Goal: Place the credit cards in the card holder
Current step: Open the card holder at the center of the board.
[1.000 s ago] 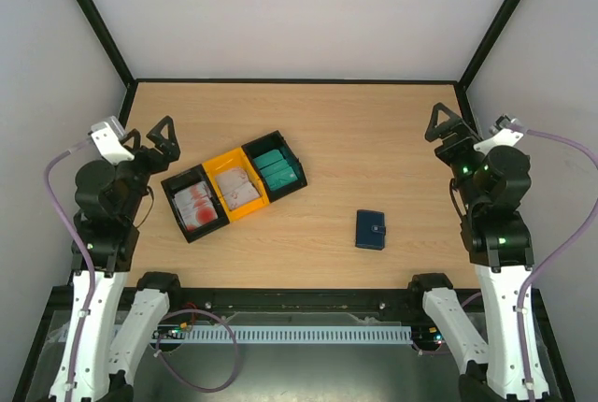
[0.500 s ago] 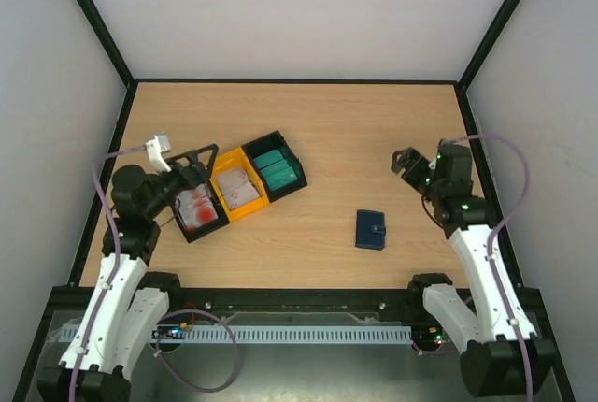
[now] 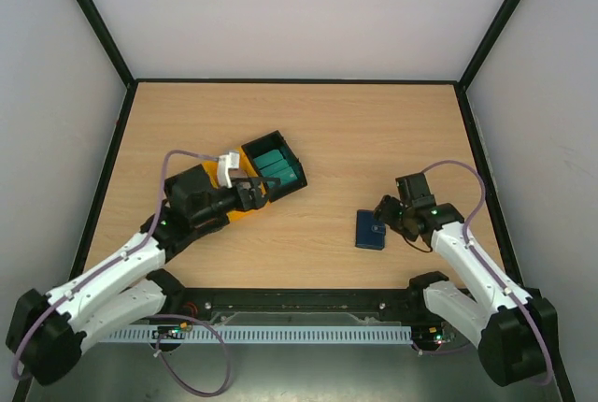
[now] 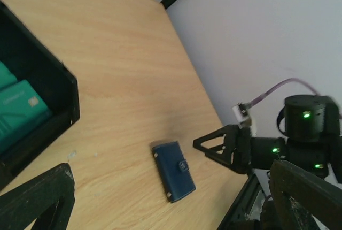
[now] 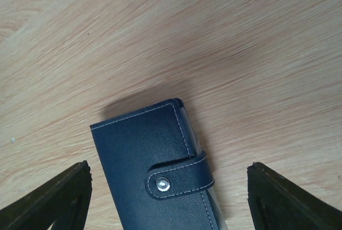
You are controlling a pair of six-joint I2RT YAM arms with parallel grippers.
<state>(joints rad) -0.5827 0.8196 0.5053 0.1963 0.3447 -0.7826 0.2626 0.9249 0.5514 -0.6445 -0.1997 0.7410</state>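
Card holder: stitched navy rectangle, tab snapped, flat on wood-grain table, open surface around it; right gripper spread wide astride it, fingers apart from its edges; left gripper spread over black-walled tray; teal credit cards inside.

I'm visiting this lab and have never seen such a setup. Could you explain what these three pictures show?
These are two robot arms bolted at the near edge of a table, each ending in a two-finger pincer. The wide picture comes from a fixed camera above and behind them; the other two from a camera on each wrist, with that arm's own fingers dark in the lower corners. On the table lie a tray holding teal cards and a closed navy wallet. The left pincer is over the tray; the right pincer is close to the wallet. Both are open and hold nothing.
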